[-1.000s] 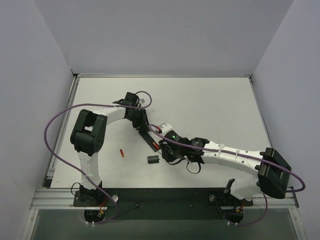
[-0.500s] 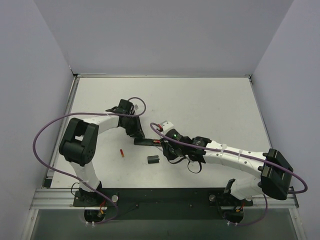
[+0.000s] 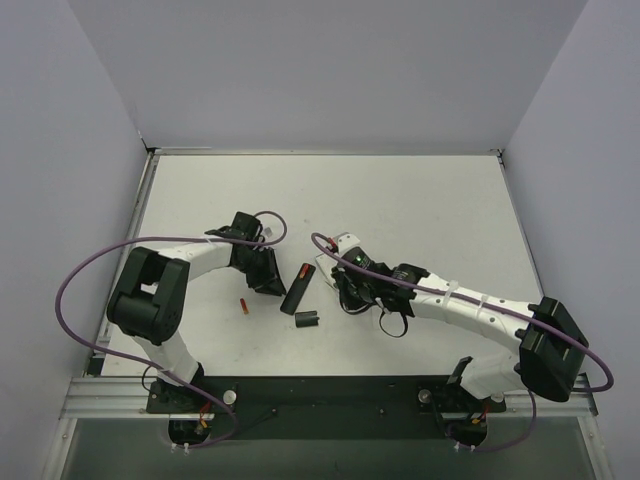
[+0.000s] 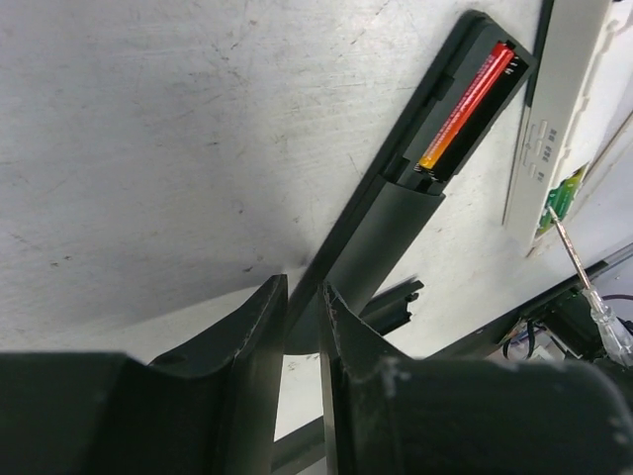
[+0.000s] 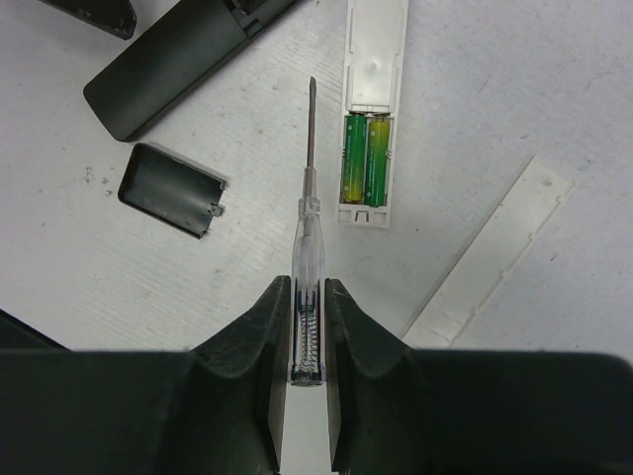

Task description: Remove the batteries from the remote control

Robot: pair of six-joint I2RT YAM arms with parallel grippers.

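Note:
The black remote [image 4: 415, 188] lies back side up with its compartment open and one red battery [image 4: 465, 104] in it. My left gripper [image 4: 302, 297] is part open by the remote's near end; in the top view the gripper [image 3: 272, 283] is left of the remote [image 3: 298, 287]. A second red battery [image 3: 243, 305] lies loose on the table. The white remote [image 5: 371, 99] holds two green batteries [image 5: 364, 156]. My right gripper [image 5: 307, 297] is shut on a clear-handled screwdriver [image 5: 309, 198], whose tip hovers just left of the white remote.
The short black battery cover [image 5: 173, 190] lies loose below the black remote, also in the top view [image 3: 307, 319]. The long white cover strip [image 5: 490, 257] lies right of the white remote. Grey walls enclose the table [image 3: 420, 200] on three sides.
My left gripper has drawn back toward the left and near side, swinging the black remote from level to slanted. My right gripper with the screwdriver has shifted slightly right.

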